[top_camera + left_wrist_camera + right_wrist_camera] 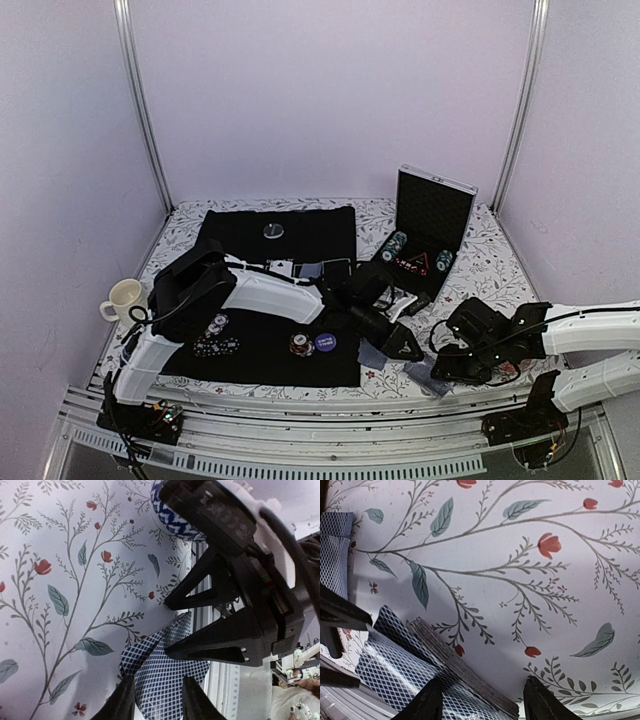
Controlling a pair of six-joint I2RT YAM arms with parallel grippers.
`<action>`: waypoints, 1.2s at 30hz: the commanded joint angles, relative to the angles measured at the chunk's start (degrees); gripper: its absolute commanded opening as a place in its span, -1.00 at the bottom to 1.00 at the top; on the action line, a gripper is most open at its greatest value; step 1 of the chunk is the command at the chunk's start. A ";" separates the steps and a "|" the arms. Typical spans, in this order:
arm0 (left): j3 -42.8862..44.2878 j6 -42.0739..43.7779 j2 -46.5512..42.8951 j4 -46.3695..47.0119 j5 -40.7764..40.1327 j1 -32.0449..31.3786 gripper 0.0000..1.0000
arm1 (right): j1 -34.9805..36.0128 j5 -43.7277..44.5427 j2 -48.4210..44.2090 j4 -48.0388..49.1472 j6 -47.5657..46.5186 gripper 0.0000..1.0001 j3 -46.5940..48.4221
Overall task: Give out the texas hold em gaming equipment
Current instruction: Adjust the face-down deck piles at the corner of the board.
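Foremost, a bench [490,255] under a floral cloth, walled by pale panels. Black mat [280,235]: laid over the left and middle of the cloth. Left arm [270,292]: white and black, stretched across the mat's near part to the bare cloth on the right. Right arm [590,330]: entering from the right edge toward that same patch. Black case [435,215]: at the far right, lid upright, teal chip stacks [395,245] in its tray. Cream mug [125,298]: upright at the left edge, off the mat. Left end effector [157,680]: released, fingers apart and astride a single blue-grey-backed card [155,660] lying on the cloth; contact with it cannot be told. Right end effector [484,680]: likewise released, jaws wide, one finger over a deck of cards [400,665] lying back-up on the cloth, the other finger clear of it. The two end effectors sit near each other, tips facing, by the near right edge of the bench. Row of cards [310,268]: on the mat's middle, beside the left arm. Pale chip stack [217,325]: on the mat's near left, just above a row of black chips [215,348]. Red chip stack [300,345]: near the mat's front edge. Purple button [326,342]: just beside the red chip stack. Silver disc [273,230]: alone at the mat's far middle.
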 commanded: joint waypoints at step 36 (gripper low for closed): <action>-4.99 -2.00 -2.74 3.70 -0.42 2.01 -0.30 | 0.18 -0.44 -8.63 -11.69 3.47 0.40 2.37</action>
